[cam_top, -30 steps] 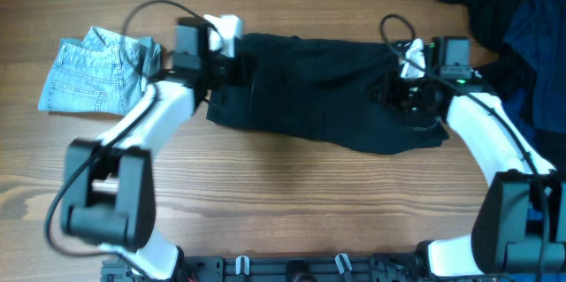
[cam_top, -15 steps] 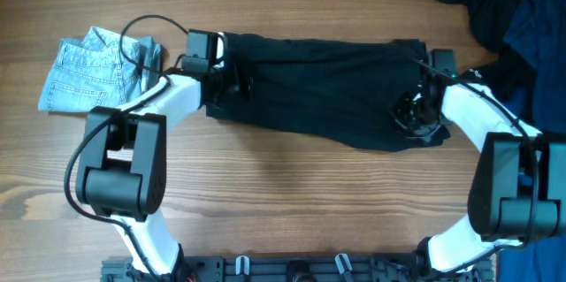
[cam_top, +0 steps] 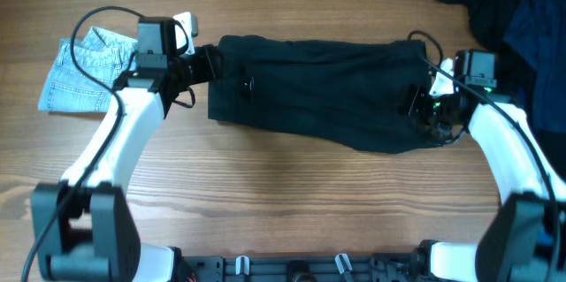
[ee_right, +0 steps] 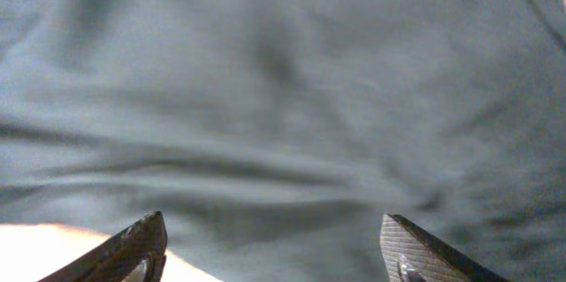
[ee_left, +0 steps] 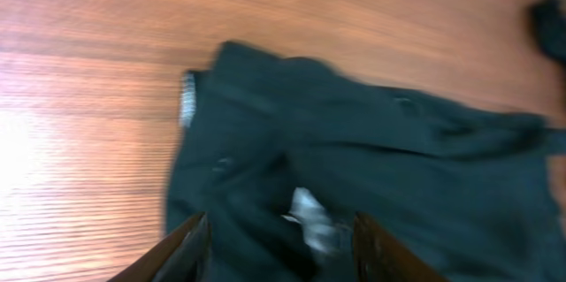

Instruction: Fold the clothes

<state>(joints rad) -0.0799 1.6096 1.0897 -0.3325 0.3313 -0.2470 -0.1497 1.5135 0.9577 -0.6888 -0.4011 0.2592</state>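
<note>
The clothes, black shorts (cam_top: 318, 87), lie as a long folded band across the middle of the wooden table (cam_top: 283, 202). My left gripper (cam_top: 206, 63) hovers at the band's left end, open and holding nothing. In the left wrist view the shorts (ee_left: 398, 158) spread below the open left gripper (ee_left: 279, 220), and a pale tag (ee_left: 309, 216) shows between the fingers. My right gripper (cam_top: 423, 105) is over the band's right end. In the right wrist view the right gripper (ee_right: 272, 220) is wide open above the dark cloth (ee_right: 283, 96), gripping none of it.
A small light-blue denim garment (cam_top: 88, 74) lies left of the shorts, just behind my left arm. A heap of black and deep-blue garments (cam_top: 504, 8) fills the far right corner, close to my right arm.
Both grippers have opened and let go of the shorts. The left arm has drawn back to the left and the right arm to the right. The shorts lie flat.
</note>
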